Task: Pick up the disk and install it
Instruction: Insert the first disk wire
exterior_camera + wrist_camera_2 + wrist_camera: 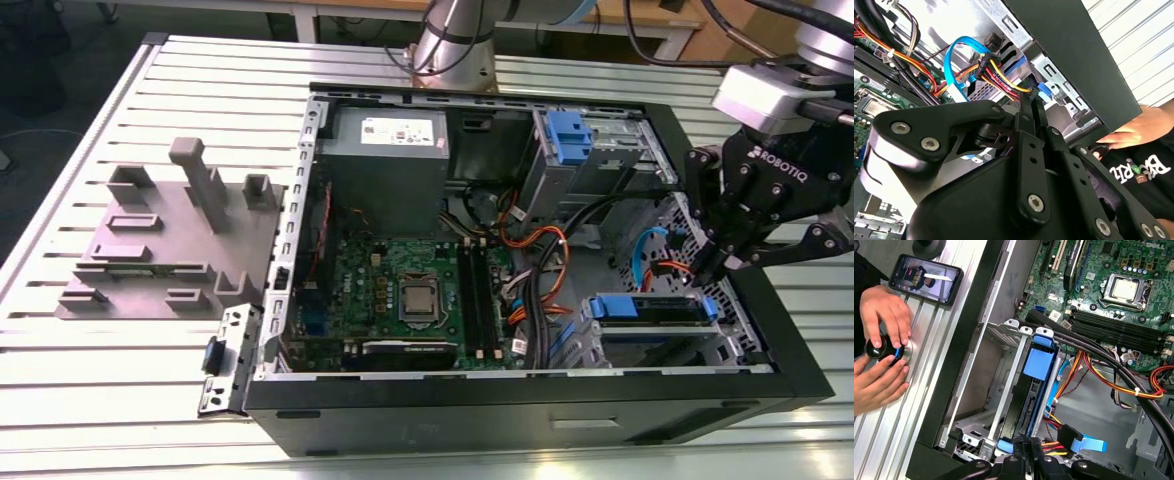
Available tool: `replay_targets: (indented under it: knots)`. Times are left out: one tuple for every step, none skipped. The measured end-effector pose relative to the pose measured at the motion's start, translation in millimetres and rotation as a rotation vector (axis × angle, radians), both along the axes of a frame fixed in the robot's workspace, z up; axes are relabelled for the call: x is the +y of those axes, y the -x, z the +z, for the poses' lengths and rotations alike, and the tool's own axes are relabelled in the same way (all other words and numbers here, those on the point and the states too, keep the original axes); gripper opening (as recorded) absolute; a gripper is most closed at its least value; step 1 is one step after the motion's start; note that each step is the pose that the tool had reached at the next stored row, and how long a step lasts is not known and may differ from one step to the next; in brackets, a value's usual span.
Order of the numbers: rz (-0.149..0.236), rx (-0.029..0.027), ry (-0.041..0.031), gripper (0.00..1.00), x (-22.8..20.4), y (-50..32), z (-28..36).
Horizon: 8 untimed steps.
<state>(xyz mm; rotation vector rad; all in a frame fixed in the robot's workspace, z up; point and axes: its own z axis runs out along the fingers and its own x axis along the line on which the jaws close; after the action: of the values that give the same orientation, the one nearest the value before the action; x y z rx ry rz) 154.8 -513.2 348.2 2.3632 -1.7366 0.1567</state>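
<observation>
Hovering gripper [717, 268] over the drive bay in the PC case [534, 420]; jaws look pinched together, likely holding a cable. Disk [1038, 385] sits slotted in the bay. Rigid, fragile: grip by blue rails.

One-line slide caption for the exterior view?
Black claw poised above the blue-railed disk seated in the open black computer case's drive bay.

Even, bright overhead light; all views sharp.
Glare on the table [107, 380] slats; case [534, 420] interior shadowed.
</observation>
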Motion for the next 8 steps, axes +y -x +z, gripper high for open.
replay_targets:
  knots:
    - [0.0,0.0,0.0,0.16,0.0,0.0,0.0]
    - [0.0,0.0,0.0,0.16,0.0,0.0,0.0]
    - [0.0,-0.0002,0.0,0.16,0.0,0.0,0.0]
    - [0.0,-0.0013,-0.0001,0.16,0.0,0.4,0.0]
    - [0.0,-0.0029,-0.0003,0.16,-0.1,0.9,0.0]
    - [0.0,-0.0045,-0.0005,0.16,-0.1,1.2,-0.1]
    - [0.0,-0.0055,-0.0005,0.16,-0.1,1.4,-0.1]
    - [0.0,-0.0061,-0.0004,0.16,0.0,1.7,0.0]
